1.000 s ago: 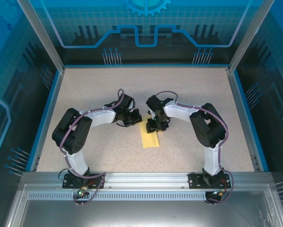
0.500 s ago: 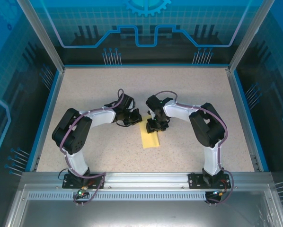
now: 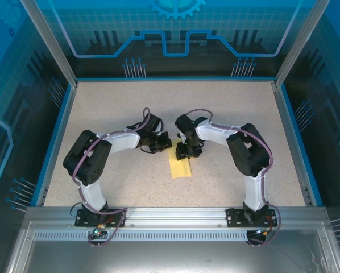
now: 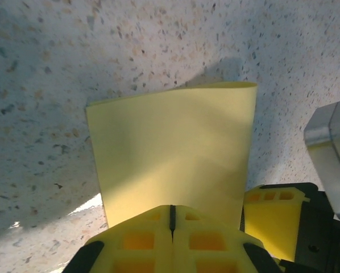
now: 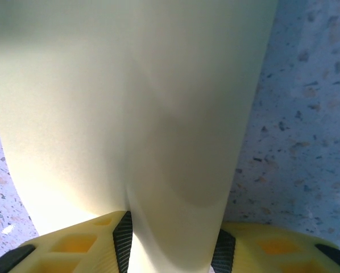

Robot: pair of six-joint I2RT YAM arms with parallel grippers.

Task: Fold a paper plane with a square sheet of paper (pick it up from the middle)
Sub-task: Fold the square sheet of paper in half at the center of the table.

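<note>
The square sheet of paper (image 3: 180,165) is pale yellow and lies folded into a long rectangle at the table's middle. My left gripper (image 3: 165,143) is at its far left corner. In the left wrist view its fingertips (image 4: 171,213) are pressed together with nothing between them, over the face of the paper (image 4: 173,148). My right gripper (image 3: 187,152) stands over the paper's far end. In the right wrist view the paper (image 5: 158,114) bulges up and runs between the two black pads (image 5: 123,242), touching both. No paper plane shape shows.
The speckled table (image 3: 113,102) is bounded by a blue rim and dark walls with blue patterns. The right gripper's yellow finger (image 4: 272,219) sits close beside my left fingers. The metal rail with both arm bases (image 3: 175,213) runs along the near edge.
</note>
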